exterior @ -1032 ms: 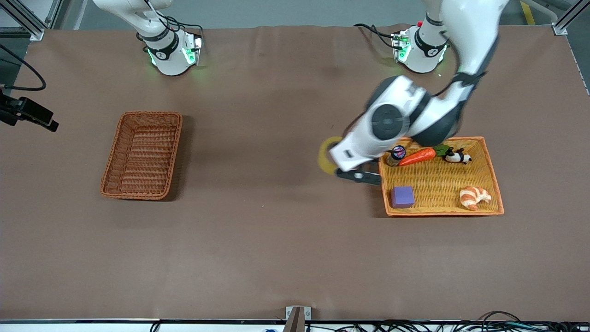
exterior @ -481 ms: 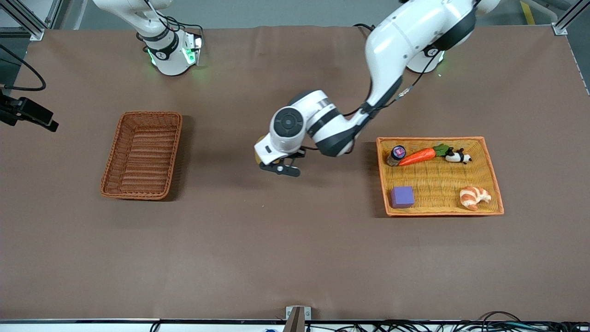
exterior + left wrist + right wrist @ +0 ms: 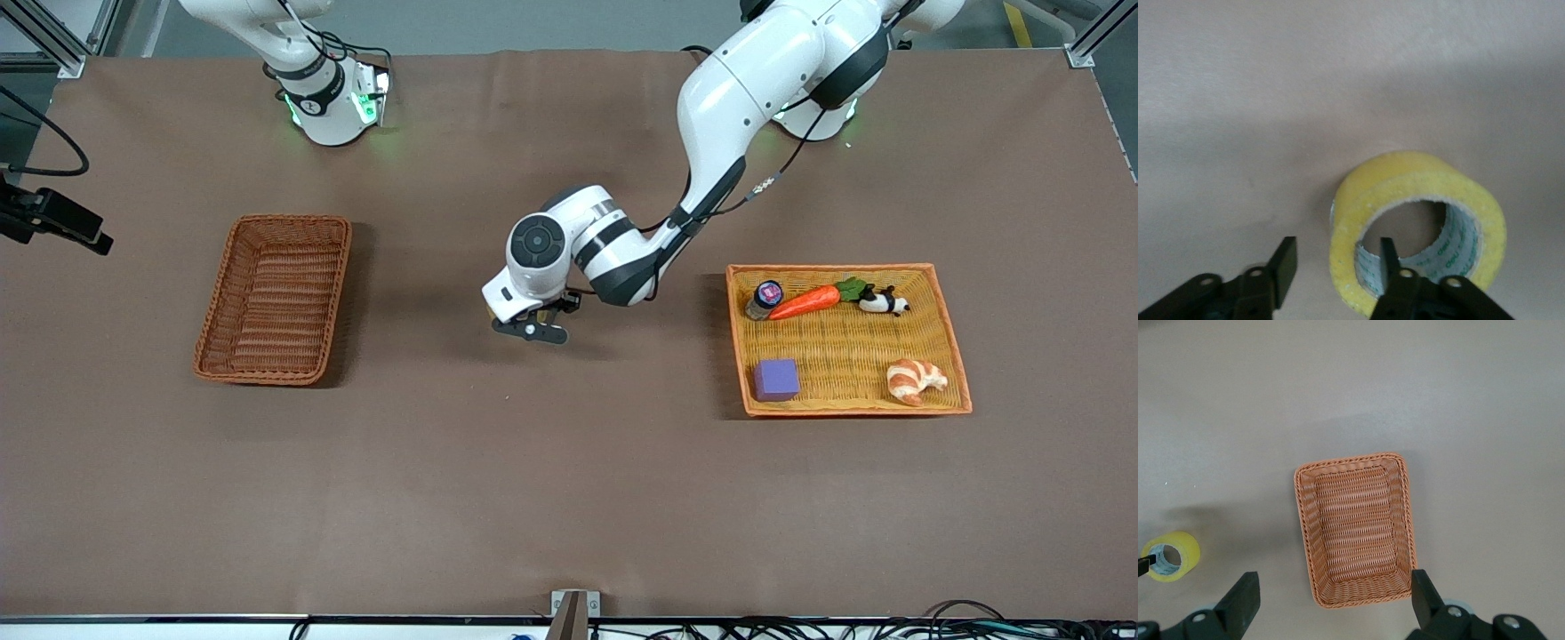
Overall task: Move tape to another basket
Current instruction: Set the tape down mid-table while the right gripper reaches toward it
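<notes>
Your tape (image 3: 1418,220) sits mid-table, left gripper (image 3: 1338,267) part-open astride its wall, while the right gripper (image 3: 1331,603) (spread wide) waits above the empty basket (image 3: 274,300).

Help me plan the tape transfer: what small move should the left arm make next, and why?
Probably lift the left gripper straight up: its jaws stand open astride the tape, which seems set on the table, and the open right gripper waits over the basket.
</notes>
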`<state>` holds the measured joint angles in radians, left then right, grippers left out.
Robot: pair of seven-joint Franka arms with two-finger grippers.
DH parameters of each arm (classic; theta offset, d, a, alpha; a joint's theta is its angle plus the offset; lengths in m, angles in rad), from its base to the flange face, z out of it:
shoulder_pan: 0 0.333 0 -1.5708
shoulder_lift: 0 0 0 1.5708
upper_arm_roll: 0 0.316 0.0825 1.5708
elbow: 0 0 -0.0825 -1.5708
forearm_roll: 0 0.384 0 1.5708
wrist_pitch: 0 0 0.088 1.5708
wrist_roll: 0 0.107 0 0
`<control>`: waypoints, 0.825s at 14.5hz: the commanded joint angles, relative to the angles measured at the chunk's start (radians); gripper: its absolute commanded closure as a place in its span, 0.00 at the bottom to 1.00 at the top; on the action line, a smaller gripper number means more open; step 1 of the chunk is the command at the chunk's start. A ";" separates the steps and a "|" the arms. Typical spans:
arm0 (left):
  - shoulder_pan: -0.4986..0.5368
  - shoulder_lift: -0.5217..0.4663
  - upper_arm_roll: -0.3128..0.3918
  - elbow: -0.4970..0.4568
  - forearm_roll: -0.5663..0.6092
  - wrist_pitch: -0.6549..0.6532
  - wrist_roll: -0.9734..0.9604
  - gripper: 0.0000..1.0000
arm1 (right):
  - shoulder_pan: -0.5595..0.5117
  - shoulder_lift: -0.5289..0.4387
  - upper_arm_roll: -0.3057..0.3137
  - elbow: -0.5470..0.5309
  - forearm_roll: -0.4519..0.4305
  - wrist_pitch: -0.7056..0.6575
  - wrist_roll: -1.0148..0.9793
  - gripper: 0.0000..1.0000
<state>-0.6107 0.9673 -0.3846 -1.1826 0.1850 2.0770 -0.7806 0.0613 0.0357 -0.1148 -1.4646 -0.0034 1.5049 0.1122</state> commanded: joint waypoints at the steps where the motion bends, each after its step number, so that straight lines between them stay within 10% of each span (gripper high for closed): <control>1: 0.047 -0.080 0.001 0.006 -0.015 -0.053 -0.065 0.24 | 0.005 0.015 0.007 -0.006 0.019 0.030 -0.003 0.00; 4: 0.144 -0.217 -0.005 -0.040 -0.013 -0.211 -0.029 0.00 | 0.034 0.085 0.085 -0.006 0.062 0.081 -0.003 0.00; 12: 0.460 -0.611 0.015 -0.308 -0.053 -0.227 0.255 0.00 | 0.130 0.275 0.319 -0.080 0.036 0.326 0.231 0.00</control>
<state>-0.2100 0.4571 -0.3780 -1.3846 0.1546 1.8334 -0.5975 0.1524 0.2929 0.1776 -1.4955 0.0431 1.7685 0.2511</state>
